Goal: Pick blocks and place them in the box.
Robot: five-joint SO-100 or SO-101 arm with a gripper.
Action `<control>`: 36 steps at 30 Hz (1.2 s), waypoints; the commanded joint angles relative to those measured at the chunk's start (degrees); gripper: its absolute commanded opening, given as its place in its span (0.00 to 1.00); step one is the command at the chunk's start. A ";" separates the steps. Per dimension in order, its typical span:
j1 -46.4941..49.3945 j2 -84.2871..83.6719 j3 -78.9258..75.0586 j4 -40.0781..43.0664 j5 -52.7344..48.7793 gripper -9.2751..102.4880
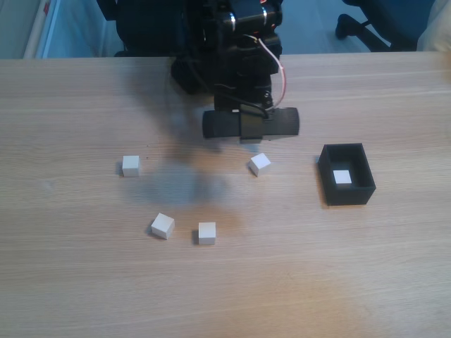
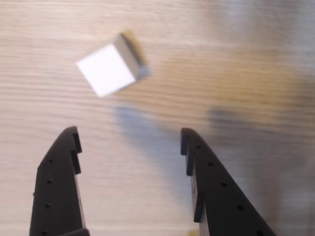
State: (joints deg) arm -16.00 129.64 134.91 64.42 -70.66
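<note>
Fixed view high, facing the arm across the wooden table (image 1: 84, 282), whole workspace in frame, wrist view close above the tabletop, looking down past the gripper (image 2: 129, 133), both sharing the block (image 1: 259, 164) just ahead of its fingertips

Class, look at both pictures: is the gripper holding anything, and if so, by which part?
Nothing is held. In the wrist view the gripper is open, with bare table between its fingers, and the nearest block lies ahead of the fingertips, untouched.

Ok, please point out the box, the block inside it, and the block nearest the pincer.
box (image 1: 329, 184), fixed view, on its left wall.
block in box (image 1: 342, 177), fixed view, on its top face.
block nearest pincer (image 2: 106, 70), wrist view, on its top face.
</note>
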 commanded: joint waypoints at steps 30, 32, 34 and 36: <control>-1.93 -4.66 12.83 -30.59 -3.52 0.30; -2.02 -6.77 10.63 -30.59 -2.90 0.30; -2.02 -8.61 8.70 -30.76 -2.81 0.30; -1.93 -10.20 7.56 -31.29 -2.72 0.29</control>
State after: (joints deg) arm -17.40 120.50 146.25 34.28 -73.92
